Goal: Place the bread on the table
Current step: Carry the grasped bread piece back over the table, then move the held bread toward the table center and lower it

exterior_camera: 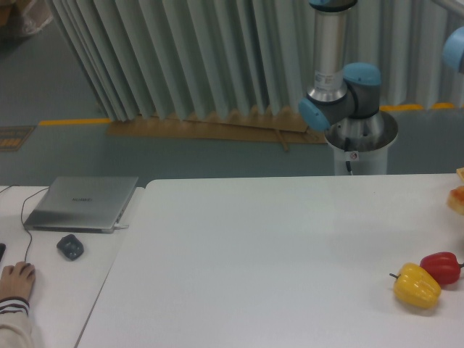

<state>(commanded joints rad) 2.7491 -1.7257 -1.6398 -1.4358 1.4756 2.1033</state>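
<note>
The white table (pixel 275 254) fills the lower middle and right of the camera view. A small orange-tan piece (pixel 457 199), cut off by the right frame edge, shows just over the table's far right side. It may be the bread, but too little of it shows to be sure. Only the arm's base (pixel 360 138), its upright silver link (pixel 329 51) and a blue joint (pixel 455 48) at the top right show. The gripper is out of view beyond the right edge.
A yellow pepper (pixel 417 286) and a red pepper (pixel 441 267) lie touching at the table's right front. A tan corner (pixel 460 173) pokes in at the right edge. The side desk holds a laptop (pixel 81 203), a mouse (pixel 70 246) and a person's hand (pixel 16 280).
</note>
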